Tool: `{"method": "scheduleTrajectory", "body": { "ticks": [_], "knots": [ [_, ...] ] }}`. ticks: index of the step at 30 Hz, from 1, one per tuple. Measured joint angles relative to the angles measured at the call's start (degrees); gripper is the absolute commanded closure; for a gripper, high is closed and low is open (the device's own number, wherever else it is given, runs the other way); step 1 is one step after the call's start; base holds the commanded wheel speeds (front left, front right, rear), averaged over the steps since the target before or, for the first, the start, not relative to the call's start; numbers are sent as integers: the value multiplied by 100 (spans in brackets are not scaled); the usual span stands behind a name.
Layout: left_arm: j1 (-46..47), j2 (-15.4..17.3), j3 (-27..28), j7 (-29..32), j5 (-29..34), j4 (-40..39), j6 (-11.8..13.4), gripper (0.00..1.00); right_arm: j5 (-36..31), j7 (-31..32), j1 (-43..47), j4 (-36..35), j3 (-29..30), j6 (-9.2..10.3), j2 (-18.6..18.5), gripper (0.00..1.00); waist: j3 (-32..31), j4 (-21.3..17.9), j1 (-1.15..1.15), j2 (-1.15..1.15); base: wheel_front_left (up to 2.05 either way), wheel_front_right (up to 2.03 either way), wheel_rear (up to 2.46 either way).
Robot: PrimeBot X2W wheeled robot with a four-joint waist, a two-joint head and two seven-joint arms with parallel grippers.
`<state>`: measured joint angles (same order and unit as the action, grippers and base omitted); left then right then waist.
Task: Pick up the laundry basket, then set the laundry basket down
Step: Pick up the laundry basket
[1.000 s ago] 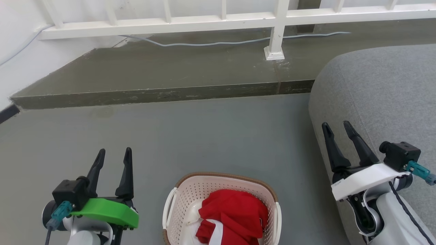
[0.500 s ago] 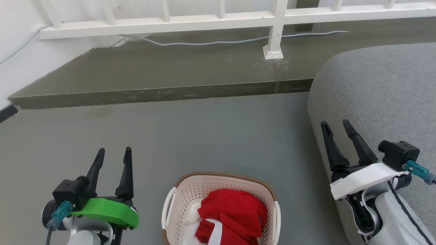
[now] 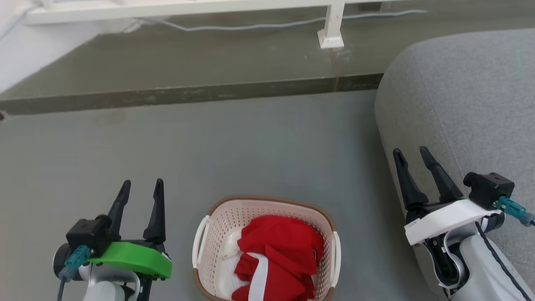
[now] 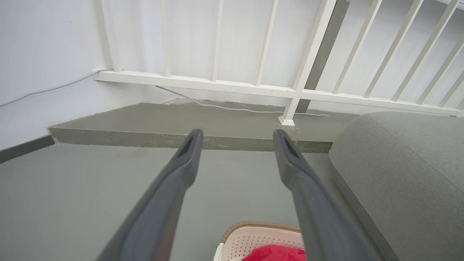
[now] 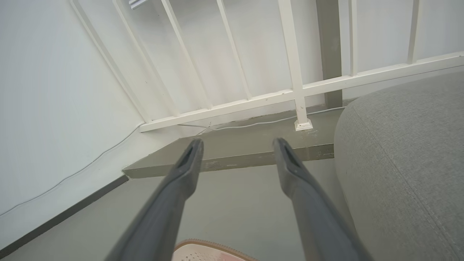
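Sitting between left end effector point(image 3: 142, 182) and right end effector point(image 3: 409, 150), laundry basket point(image 3: 267, 200)

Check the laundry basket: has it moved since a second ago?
No. The laundry basket and the railing post base slid up and slightly left together in the head view, so the camera moved; the basket keeps its spot on the floor.
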<state>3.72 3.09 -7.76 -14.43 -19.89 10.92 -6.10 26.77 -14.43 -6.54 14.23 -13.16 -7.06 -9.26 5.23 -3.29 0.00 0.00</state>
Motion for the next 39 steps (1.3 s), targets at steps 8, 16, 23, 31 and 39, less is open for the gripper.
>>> {"method": "scheduleTrajectory", "body": {
  "ticks": [8, 16, 23, 31, 39],
  "knots": [
    [272, -7, -12, 0, 40, 13, -15, 0, 14, 0, -163, -169, 74, 0, -25, 0, 443, -51, 0, 0, 0, 0, 0],
    [591, -12, -47, 0, 55, 247, -49, 0, 60, -1, -470, -390, 97, 0, -21, 0, 1003, -90, 0, 0, 0, 0, 0],
    [932, 49, -118, 0, 54, 726, -70, 0, 104, -10, -789, -586, 1, 0, -15, 0, 1547, -149, 0, 0, 0, 0, 0],
    [1484, 141, -149, 38, -53, 1311, -97, 0, 156, -15, -1074, -724, -3, 0, -16, 0, 2184, -251, 0, 0, 0, 0, 0],
    [2067, 253, -233, 303, -172, 2074, -103, 0, 198, -15, -1408, -840, -57, 0, -15, 0, 2889, -361, 1, 0, 0, 0, 0]
  ]
}}
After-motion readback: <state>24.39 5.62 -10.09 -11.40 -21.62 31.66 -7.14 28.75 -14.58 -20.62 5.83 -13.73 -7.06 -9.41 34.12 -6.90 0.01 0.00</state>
